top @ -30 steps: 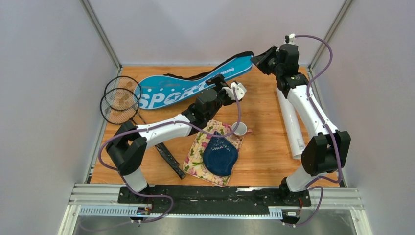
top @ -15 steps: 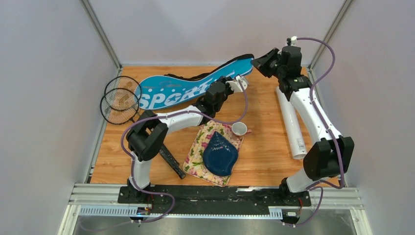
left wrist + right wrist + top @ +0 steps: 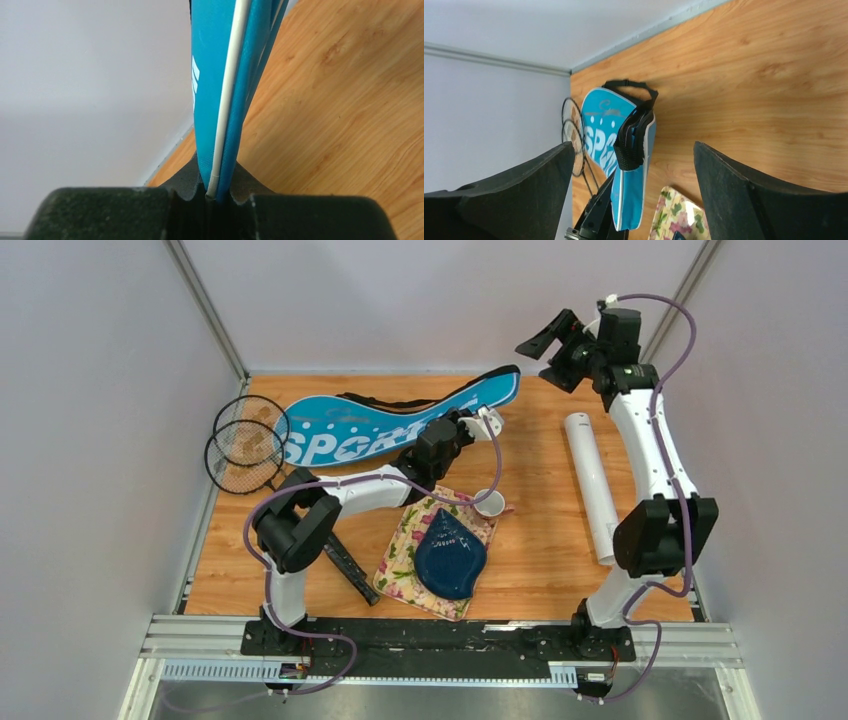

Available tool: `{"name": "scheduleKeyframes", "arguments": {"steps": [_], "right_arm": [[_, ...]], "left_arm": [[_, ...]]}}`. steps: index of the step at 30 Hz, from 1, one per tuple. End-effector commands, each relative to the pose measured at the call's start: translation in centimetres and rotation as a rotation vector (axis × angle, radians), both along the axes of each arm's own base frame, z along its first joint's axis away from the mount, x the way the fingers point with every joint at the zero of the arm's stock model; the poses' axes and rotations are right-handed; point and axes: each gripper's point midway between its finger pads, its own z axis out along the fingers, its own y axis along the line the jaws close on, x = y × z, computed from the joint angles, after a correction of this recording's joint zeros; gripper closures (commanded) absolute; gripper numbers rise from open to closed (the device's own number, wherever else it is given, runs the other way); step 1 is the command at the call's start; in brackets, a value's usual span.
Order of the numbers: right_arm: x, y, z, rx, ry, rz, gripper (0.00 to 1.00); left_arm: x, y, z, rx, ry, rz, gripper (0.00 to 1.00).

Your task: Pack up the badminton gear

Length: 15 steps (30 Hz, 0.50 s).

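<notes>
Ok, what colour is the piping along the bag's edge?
White piping on blue bag; left wrist view shows it best.

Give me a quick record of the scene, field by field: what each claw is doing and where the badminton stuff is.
left claw: shut on bag edge
right claw: open, empty, raised off the table
bag: on table, far side
rackets: two, outside bag, at its left end
tube: lying on table, right side
other: plate on cloth, cup beside it
</notes>
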Motion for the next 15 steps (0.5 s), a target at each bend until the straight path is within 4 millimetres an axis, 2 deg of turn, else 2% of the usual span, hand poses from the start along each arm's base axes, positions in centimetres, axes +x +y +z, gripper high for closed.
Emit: {"name": "scheduleKeyframes", "arguments": {"steps": [1, 2, 6, 9, 10, 11, 12, 13, 14, 15], "right_arm": [[-1.0, 4.4, -1.0, 0.02, 0.061, 0.175, 0.12], [-0.6, 5.1, -2.2, 0.022, 0.085, 0.199, 0.14], [0.1, 6.8, -4.0, 0.015, 0.102, 0.22, 0.23], [1.0, 7.6, -4.1, 0.044, 0.091, 0.233, 0.4], [1.3, 7.9, -3.6, 0.054, 0.067, 0.242, 0.49], [1.4, 8.2, -2.8, 0.06, 0.039, 0.262, 0.54], [1.5, 8.2, -2.2, 0.056, 0.013, 0.267, 0.59], [1.6, 8.4, -1.3, 0.051, -0.027, 0.272, 0.73], [1.7, 8.3, -1.0, 0.045, -0.052, 0.273, 0.8], [1.5, 8.3, 0.0, 0.04, -0.089, 0.276, 0.89]], "left_arm": [[-1.0, -0.1, 5.1, -0.125, -0.071, -0.026, 1.0], [-1.1, -0.3, 5.0, -0.124, -0.067, -0.031, 1.0], [-1.5, -0.3, 4.7, -0.133, -0.048, -0.039, 1.0], [-1.9, -0.3, 4.4, -0.148, -0.016, -0.047, 1.0], [-2.0, -0.4, 4.3, -0.156, -0.002, -0.049, 1.0], [-2.1, -0.3, 4.4, -0.166, 0.01, -0.046, 0.96], [-2.3, -0.3, 4.2, -0.186, 0.057, -0.037, 0.86], [-2.4, -0.2, 4.1, -0.194, 0.088, -0.031, 0.8], [-2.5, -0.2, 4.8, -0.219, 0.109, -0.024, 0.73], [-3.1, 0.2, 4.0, -0.244, 0.188, -0.001, 0.61]]}}
